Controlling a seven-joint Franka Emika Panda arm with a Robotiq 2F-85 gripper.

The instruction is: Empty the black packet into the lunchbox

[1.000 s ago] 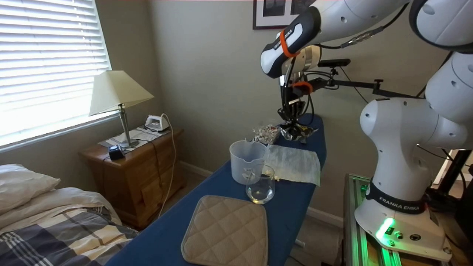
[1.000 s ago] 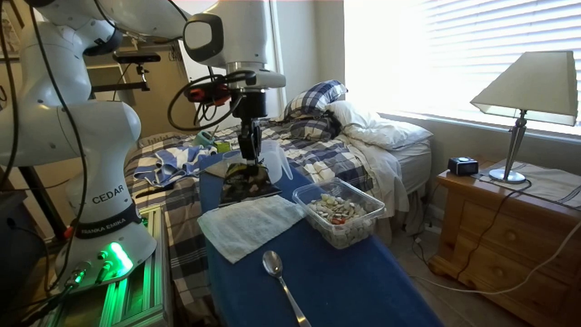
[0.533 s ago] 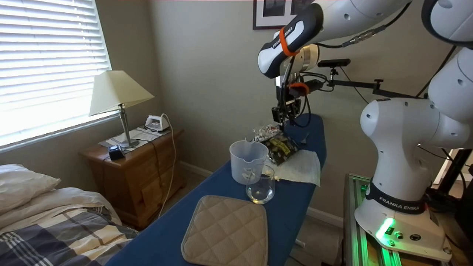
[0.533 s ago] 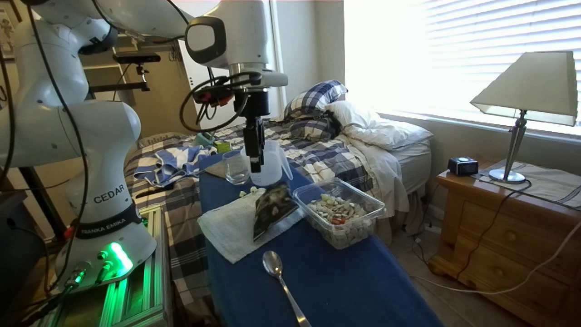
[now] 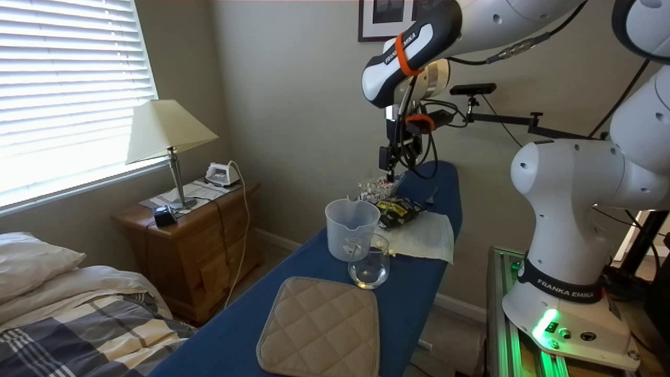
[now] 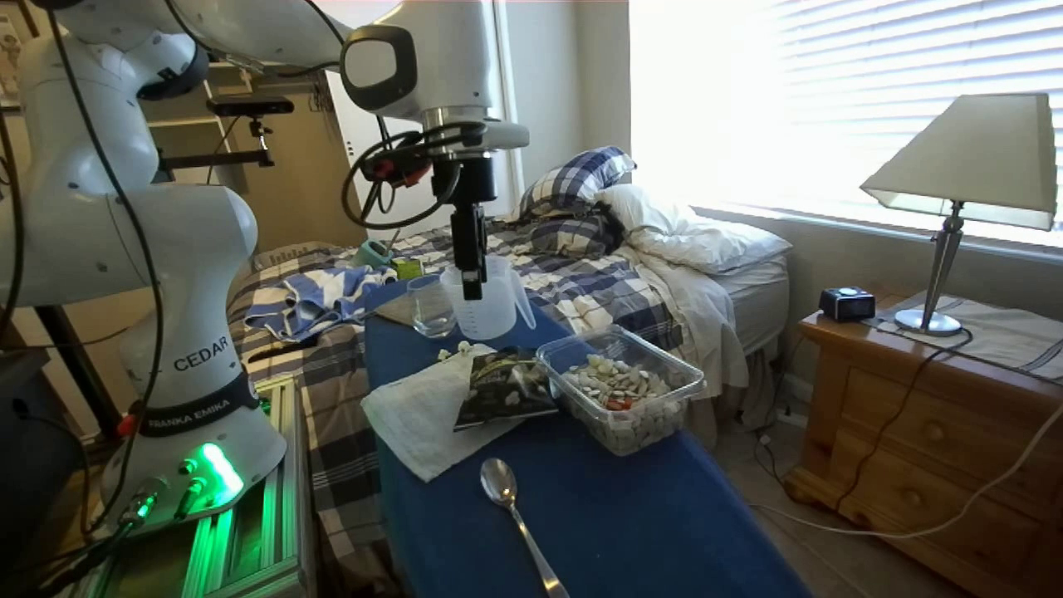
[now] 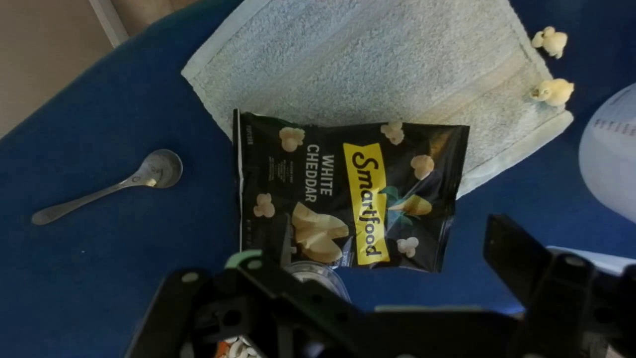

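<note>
The black packet (image 7: 318,189), printed with a yellow band and popcorn, lies face up, partly on a pale cloth (image 7: 367,59) and partly on the blue board. In an exterior view the packet (image 6: 508,386) touches or nearly touches the clear lunchbox (image 6: 639,428). White pieces and a bit of red fill much of that box; only part of it shows in the wrist view, behind a finger. My gripper (image 7: 392,233) stands open, its fingers wide apart with nothing between them. It hangs above the packet, apart from it, as an exterior view (image 6: 472,291) also shows.
A clear jug (image 5: 352,230) and a drinking glass (image 5: 369,267) stand beside the cloth. Further along the narrow blue board (image 5: 235,330) lies a quilted mat (image 5: 324,324). A spoon (image 6: 523,515) rests near the lunchbox. Popcorn pieces (image 7: 550,42) sit by the cloth's edge.
A second ago my gripper was shut on the packet above the board. It has opened and let go; the packet dropped, tipped and settled flatter beside the lunchbox. The arm has risen slightly.
</note>
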